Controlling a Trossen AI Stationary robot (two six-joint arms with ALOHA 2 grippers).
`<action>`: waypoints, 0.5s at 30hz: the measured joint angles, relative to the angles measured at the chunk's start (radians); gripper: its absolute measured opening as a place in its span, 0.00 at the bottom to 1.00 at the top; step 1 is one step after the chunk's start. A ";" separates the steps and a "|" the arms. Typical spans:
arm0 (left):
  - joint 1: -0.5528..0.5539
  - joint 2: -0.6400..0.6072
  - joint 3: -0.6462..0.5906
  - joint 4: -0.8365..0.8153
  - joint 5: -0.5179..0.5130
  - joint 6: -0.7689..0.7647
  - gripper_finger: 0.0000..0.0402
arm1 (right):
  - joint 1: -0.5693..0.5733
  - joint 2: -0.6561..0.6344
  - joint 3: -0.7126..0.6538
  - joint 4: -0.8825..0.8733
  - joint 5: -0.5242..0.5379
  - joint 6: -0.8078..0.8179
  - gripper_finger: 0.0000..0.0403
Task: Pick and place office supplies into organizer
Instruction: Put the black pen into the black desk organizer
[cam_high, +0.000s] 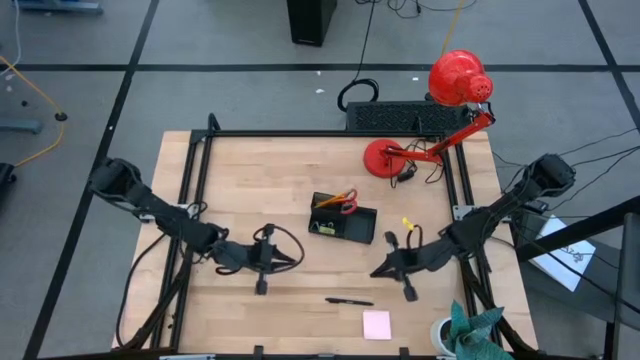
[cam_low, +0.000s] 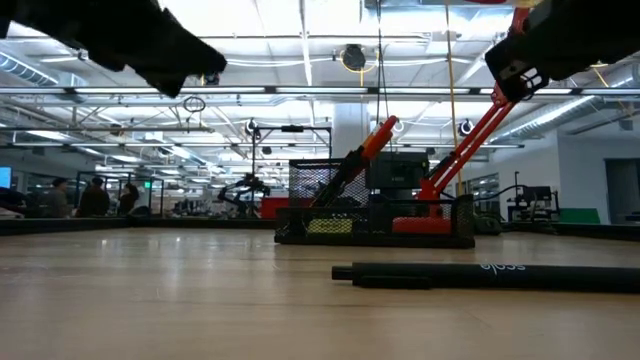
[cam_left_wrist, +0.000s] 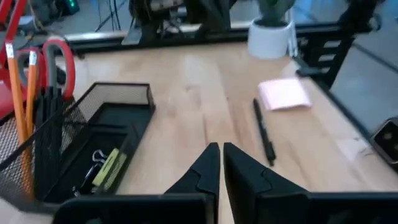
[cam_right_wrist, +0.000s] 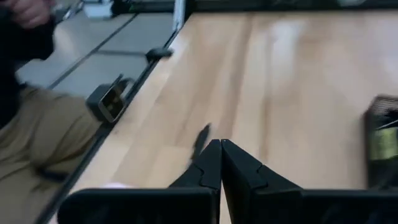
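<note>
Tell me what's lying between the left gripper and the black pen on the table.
Nothing: in the high view only bare wood separates the left gripper, shut and empty, from the pen. The left wrist view shows the same bare stretch.

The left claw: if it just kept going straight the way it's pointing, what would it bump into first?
The left claw, shut and empty, points across bare table. The black pen lies just to one side, the organizer to the other. Probably it would pass between them and first reach the right arm or the tabletop below it, though depth is hard to judge.
</note>
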 joint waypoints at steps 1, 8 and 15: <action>0.005 -0.003 -0.014 0.018 0.001 -0.001 0.07 | 0.003 0.018 0.022 -0.022 -0.022 0.009 0.01; 0.019 -0.002 -0.066 0.090 -0.006 -0.005 0.09 | 0.023 0.221 0.186 -0.089 -0.079 0.037 0.20; 0.026 -0.002 -0.067 0.104 -0.015 -0.020 0.09 | 0.035 0.442 0.376 -0.244 -0.127 0.090 0.37</action>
